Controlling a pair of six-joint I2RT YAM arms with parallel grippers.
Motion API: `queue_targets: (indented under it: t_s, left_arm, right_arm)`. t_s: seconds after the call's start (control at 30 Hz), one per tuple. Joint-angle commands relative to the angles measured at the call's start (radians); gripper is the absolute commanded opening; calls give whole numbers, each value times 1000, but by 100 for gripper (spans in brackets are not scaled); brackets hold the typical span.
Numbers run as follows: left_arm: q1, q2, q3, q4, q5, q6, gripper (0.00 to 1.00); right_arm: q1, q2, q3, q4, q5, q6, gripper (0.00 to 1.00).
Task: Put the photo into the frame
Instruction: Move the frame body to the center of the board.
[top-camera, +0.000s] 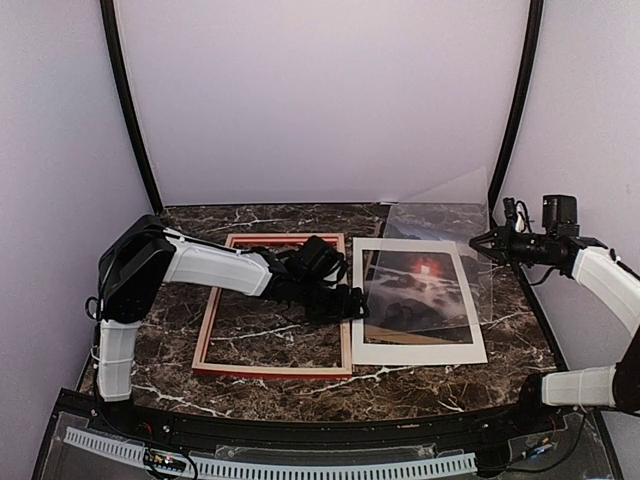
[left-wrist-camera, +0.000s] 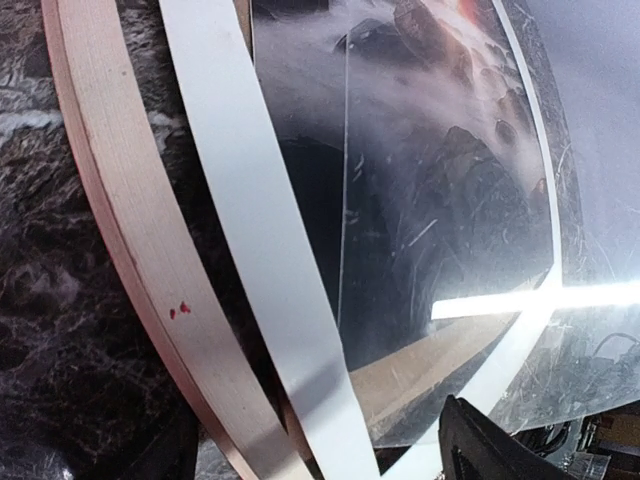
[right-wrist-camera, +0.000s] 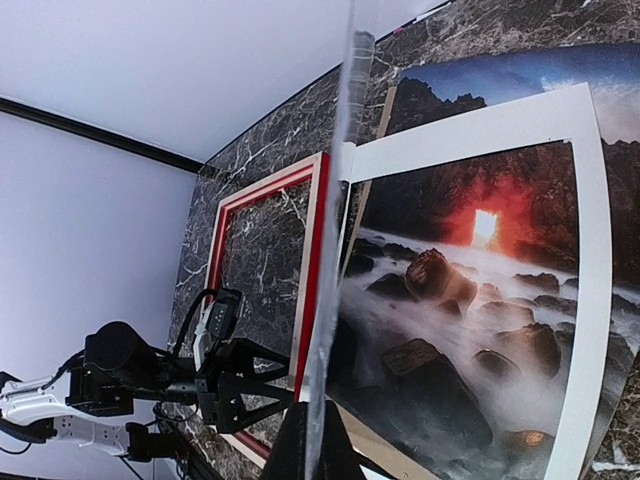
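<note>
The photo (top-camera: 420, 285) lies flat right of centre under a white mat (top-camera: 400, 350), its red glow showing through the opening. The frame (top-camera: 210, 330) lies to its left, pale back up. My left gripper (top-camera: 352, 305) hovers open at the mat's left edge, above the gap between frame and mat. In the left wrist view the frame rail (left-wrist-camera: 130, 230), mat strip (left-wrist-camera: 260, 250) and photo (left-wrist-camera: 420, 180) pass between the open fingers (left-wrist-camera: 490, 450). My right gripper (top-camera: 490, 242) is shut on a clear pane (top-camera: 450, 225), held tilted above the photo. That pane (right-wrist-camera: 335, 250) appears edge-on in the right wrist view.
A brown backing board (left-wrist-camera: 440, 365) peeks out beneath the photo and mat. The dark marble table (top-camera: 300, 385) is enclosed by white walls with black corner posts (top-camera: 130, 110). The left arm (top-camera: 215, 268) stretches across the frame's upper half.
</note>
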Motion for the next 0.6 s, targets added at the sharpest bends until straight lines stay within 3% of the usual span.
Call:
queue_targets:
  t_s: [0.0,0.3,0.57]
  left_arm:
    - [-11,-2,41,-32,-3,28,87]
    - [36,-258,-7,-227,-220,183,93]
    - [245,-552,-234,-277,-296,215,94]
  right_arm:
    - [13,-1,65,-26,-10,-38,0]
    - [138,-11,193,-53,38,-1,0]
    - [367,68,284,55,155,123,0]
